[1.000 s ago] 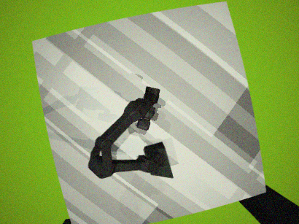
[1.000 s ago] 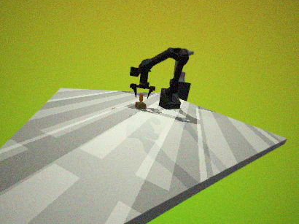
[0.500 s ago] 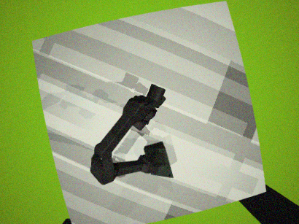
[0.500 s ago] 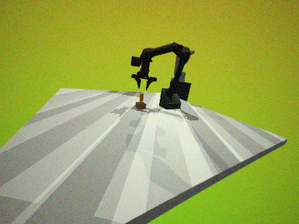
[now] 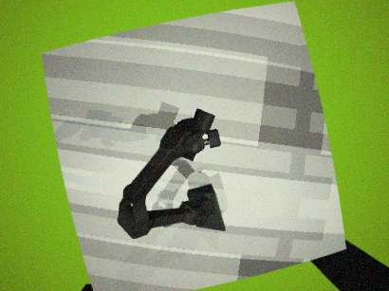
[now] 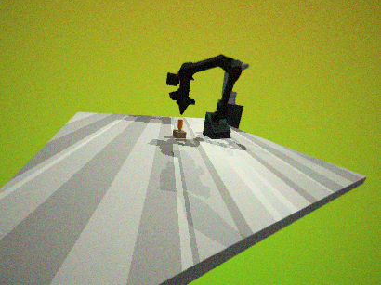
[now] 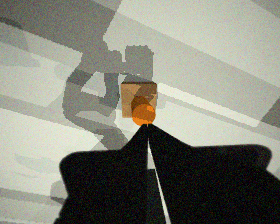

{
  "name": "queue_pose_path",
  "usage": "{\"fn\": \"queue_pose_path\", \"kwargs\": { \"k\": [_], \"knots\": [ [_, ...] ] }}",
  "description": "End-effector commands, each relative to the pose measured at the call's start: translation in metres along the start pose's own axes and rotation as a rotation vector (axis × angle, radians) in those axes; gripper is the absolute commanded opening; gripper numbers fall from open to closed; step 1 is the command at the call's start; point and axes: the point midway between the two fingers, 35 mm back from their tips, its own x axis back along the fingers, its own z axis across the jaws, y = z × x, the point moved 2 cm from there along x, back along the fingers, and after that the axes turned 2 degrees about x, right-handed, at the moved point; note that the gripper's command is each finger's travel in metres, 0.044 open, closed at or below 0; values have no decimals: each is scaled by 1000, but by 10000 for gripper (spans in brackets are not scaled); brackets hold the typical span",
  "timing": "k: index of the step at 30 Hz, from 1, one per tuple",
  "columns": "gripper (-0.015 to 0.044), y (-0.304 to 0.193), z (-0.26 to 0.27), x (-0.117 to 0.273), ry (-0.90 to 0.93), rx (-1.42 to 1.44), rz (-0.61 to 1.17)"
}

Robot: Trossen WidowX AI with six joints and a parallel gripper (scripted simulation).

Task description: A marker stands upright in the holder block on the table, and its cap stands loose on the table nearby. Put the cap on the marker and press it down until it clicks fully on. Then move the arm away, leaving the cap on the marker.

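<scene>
A: Where do we find the cap?
B: We see an orange upright piece above the holder block. We judge it is the cap, on the marker; we see no loose cap beside the block.
A: Why does it stand so?
B: The block keeps the marker upright, we think, so that the cap can be pressed straight down.
A: And which way does it point?
B: Its round end points up, away from the block, and its long axis is vertical to the tabletop.
A: What about our hand?
B: It is above the block and apart from the cap, fingers together with nothing between, pointing down. Maybe we hold it closed for pushing, or we are leaving; we cannot tell if the click is made.
A: And the arm?
B: It reaches from one side, bent high above the block's level.
</scene>
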Motion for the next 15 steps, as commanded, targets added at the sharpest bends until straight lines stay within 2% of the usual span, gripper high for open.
{"fn": "queue_pose_path", "kwargs": {
  "k": [1,15],
  "knots": [
    [0,0,0,-1,3,-15,-2],
    [0,0,0,-17,3,-14,-2]
  ]
}}
